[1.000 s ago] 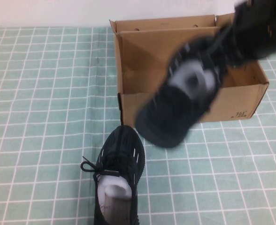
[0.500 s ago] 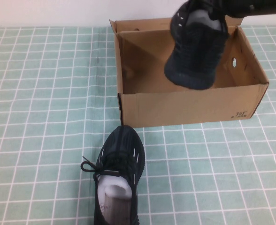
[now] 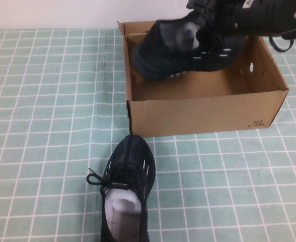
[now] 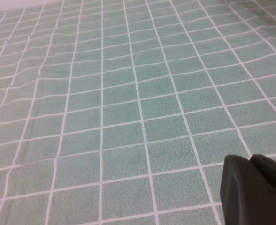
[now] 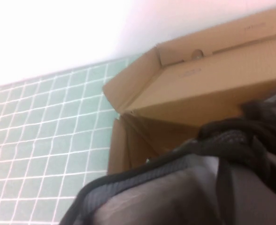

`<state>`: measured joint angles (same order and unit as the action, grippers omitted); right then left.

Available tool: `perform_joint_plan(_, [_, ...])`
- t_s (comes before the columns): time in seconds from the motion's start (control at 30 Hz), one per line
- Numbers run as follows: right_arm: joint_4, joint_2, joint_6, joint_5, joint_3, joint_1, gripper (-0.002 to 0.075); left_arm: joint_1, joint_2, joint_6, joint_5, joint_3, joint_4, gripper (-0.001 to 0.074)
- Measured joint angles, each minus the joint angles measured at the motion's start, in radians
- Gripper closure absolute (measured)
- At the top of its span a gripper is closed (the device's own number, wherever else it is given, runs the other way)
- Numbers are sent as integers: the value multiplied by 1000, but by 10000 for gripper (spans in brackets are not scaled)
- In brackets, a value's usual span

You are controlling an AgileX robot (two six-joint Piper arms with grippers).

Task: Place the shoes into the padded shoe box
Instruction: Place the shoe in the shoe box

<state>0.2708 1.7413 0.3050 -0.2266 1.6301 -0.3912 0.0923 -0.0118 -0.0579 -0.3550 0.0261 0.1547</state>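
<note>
Cloth (image 3: 47,126) of green with a white grid covers the table. At its twelve o'clock sits the cardboard shoe box (image 3: 203,113), open, with small black print at one near corner, too small to read. Reaching in from one o'clock, the right gripper (image 3: 216,20) clamps one black sneaker (image 3: 180,48) above the box's far left part, toe toward three o'clock. The second sneaker (image 3: 127,194) lies at six o'clock. The left gripper (image 4: 255,190) hangs over bare cloth; it is shut.

One shoe (image 3: 180,48) above the box (image 3: 203,116) interior (far left part), other shoe (image 3: 128,189) before it.
</note>
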Motion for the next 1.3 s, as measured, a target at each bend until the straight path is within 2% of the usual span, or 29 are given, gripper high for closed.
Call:
perform_joint_plan(0.63, [-24,180,-34,210,0,0,732,0,0,0,-2,0,0,739])
perform_joint_plan(1.03, [-31,221,-173,227,0,0,726,0,0,0,-2,0,0,739])
perform_joint_plan(1.13, [-31,219,-193,227,0,0,666,0,0,0,-2,0,0,739])
perform_joint_plan(1.3, [-31,200,-193,227,0,0,475,0,0,0,-2,0,0,739])
